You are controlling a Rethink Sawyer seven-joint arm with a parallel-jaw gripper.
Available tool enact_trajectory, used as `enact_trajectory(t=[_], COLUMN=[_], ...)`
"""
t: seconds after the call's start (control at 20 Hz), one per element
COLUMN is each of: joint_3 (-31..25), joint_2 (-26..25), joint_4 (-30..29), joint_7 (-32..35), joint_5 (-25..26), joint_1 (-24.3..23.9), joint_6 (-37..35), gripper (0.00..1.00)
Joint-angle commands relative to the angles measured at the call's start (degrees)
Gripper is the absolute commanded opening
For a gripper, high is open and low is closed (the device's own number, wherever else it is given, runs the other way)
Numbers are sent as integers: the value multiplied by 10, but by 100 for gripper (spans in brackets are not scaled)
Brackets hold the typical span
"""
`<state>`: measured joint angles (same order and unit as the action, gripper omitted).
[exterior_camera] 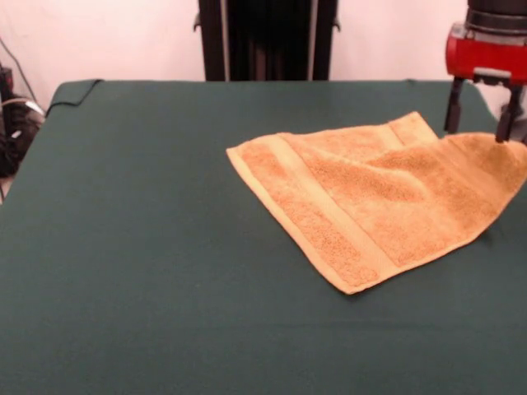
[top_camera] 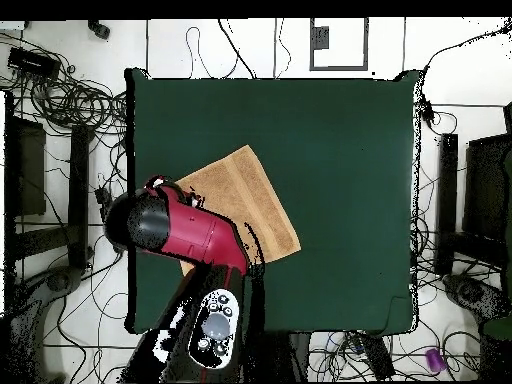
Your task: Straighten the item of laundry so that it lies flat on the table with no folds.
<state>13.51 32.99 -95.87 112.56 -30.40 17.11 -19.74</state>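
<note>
You see the end effector (exterior_camera: 480, 123) at the worktop's (exterior_camera: 148, 247) right side in the front view, its two dark fingers (exterior_camera: 454, 105) spread apart above the towel's (exterior_camera: 370, 197) raised corner; whether they touch the cloth, you cannot tell. The towel lies rumpled, one woven band facing up.

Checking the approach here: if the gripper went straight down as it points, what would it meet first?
Probably the towel: the gripper, fingers apart, hangs just above its raised corner, though depth is unclear.
</note>
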Motion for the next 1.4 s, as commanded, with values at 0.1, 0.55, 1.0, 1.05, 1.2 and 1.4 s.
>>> enact_trajectory(t=[0.1,0.55,1.0,1.05,1.2,1.4], joint_3=[-69,-87,-133,-136,-147,-159], joint_2=[5,36,-9,-18,-31,-18], joint_4=[-50,-18,128,142,159,133], joint_7=[26,-83,-111,-105,-91,-69], joint_5=[49,184,278,284,301,320], joint_1=[-56,-189,-282,-284,-290,-294], joint_6=[22,-49,-152,-156,-152,-129], gripper=[100,100,100,100,100,100])
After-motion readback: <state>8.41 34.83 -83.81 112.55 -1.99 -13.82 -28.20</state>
